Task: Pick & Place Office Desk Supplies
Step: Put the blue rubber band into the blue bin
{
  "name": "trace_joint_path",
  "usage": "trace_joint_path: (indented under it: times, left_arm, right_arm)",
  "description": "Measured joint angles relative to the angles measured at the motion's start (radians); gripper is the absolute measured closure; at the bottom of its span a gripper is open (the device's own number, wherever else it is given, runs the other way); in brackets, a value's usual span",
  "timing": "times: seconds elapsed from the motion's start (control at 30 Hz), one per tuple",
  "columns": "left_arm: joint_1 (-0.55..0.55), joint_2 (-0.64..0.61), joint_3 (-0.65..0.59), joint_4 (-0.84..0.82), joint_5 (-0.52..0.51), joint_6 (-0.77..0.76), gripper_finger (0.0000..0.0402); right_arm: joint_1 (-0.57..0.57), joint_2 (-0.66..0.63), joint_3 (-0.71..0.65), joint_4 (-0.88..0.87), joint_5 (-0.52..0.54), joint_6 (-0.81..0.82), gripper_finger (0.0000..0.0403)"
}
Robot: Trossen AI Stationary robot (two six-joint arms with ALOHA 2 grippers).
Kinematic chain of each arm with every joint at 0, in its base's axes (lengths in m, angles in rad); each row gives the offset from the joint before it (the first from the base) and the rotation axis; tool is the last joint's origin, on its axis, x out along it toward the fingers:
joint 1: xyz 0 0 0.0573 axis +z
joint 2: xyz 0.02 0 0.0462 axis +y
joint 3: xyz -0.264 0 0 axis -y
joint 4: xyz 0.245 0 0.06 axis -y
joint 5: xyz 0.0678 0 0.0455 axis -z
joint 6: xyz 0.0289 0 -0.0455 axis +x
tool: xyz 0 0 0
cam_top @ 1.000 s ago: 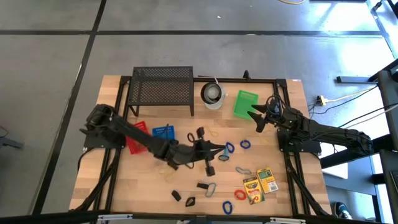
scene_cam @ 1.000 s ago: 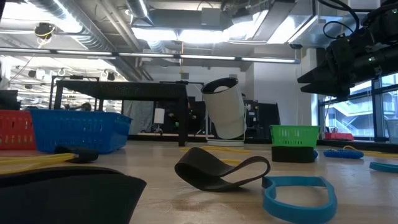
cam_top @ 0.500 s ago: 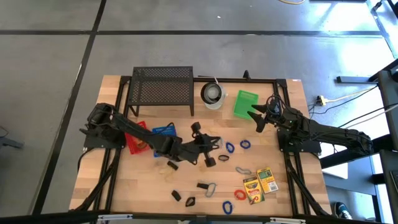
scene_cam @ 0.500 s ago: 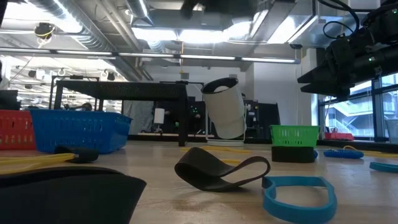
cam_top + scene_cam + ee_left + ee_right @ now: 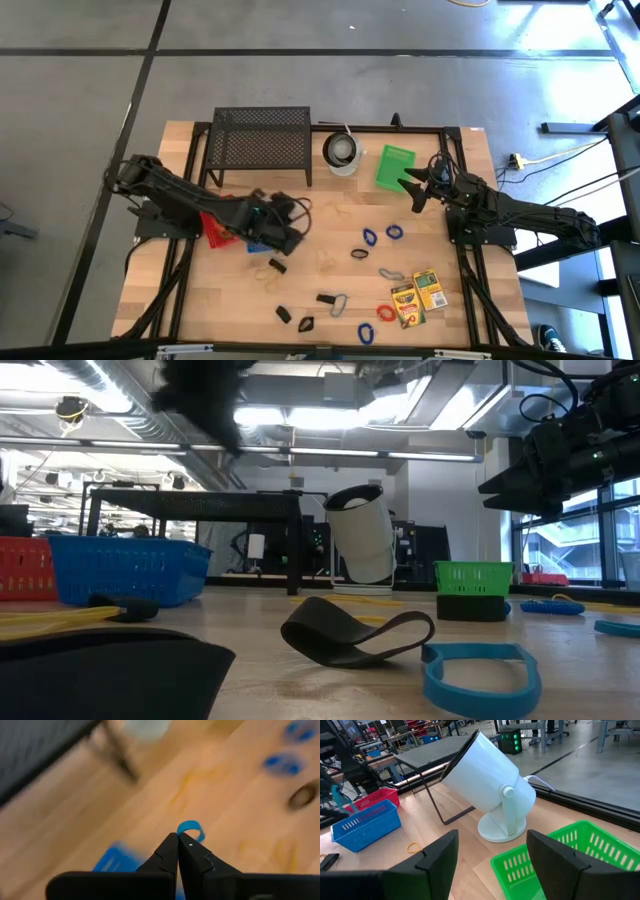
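Note:
My left gripper [image 5: 296, 213] hangs raised by the blue basket [image 5: 262, 214], shut on a blue rubber band [image 5: 190, 829]. My right gripper [image 5: 414, 187] waits open in the air beside the green basket [image 5: 396, 165]. More blue bands [image 5: 369, 237] lie flat on the wood, with a black band [image 5: 355, 635], yellow bands [image 5: 265, 270], a red band [image 5: 385, 312], black binder clips [image 5: 305, 323], silver clips [image 5: 338, 305] and two crayon boxes [image 5: 418, 295]. My left gripper pinches the blue rubber band between its two fingertips [image 5: 170, 845]. A small loop of the band [image 5: 192, 826] sticks out beyond the tips. The band is lifted clear of the table.
A black mesh rack [image 5: 260, 140] stands at the far edge, with a white cup-like object [image 5: 342, 152] beside it. A red basket [image 5: 216, 225] sits left of the blue one. Bare wood lies near the table's left front corner [image 5: 190, 300].
My left gripper has come down from above the middle of the table and swung toward the table's left and far side, ending by the blue basket. It stays shut on the blue band. In the low view it now shows as a blur at the top.

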Motion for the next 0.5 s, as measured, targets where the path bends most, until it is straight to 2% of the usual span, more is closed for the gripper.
trace_joint_path:
  times: [0.1, 0.2, 0.5]
  left_arm:
    - [-0.001, -0.012, -0.001, -0.166, 0.1, -0.129, 0.0398]
    - [0.0, -0.013, -0.035, -0.215, 0.187, -0.196, 0.0398]
    - [0.0, -0.011, -0.23, -0.08, 0.24, -0.27, 0.0398]
  right_arm:
    - [0.0, 0.0, 0.0, 0.0, 0.0, 0.0, 0.0166]
    - [0.0, 0.0, 0.0, 0.0, 0.0, 0.0, 0.0166]
    - [0.0, 0.0, 0.0, 0.0, 0.0, 0.0, 0.0166]
